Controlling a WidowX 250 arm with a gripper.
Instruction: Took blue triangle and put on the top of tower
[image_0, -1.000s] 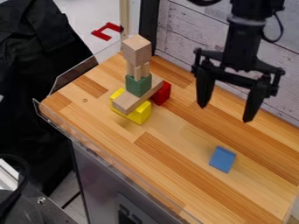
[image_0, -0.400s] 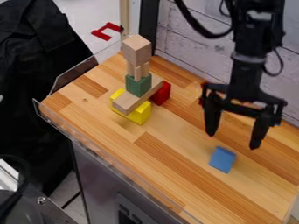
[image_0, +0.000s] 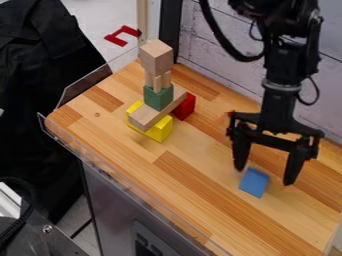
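Lower now, the spread, empty gripper (image_0: 265, 178) hangs at the blue triangle block (image_0: 254, 182) near the tabletop's (image_0: 200, 194) right corner; grasping, lifting and topping the tower (image_0: 157, 95) all remain.

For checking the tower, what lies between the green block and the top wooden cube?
In the camera view, slim wooden posts stand between the green block and the top cube.

This is probably a robot lab: a black robot arm (image_0: 280, 65) hangs over a table (image_0: 187, 175) with toy blocks (image_0: 158, 97).
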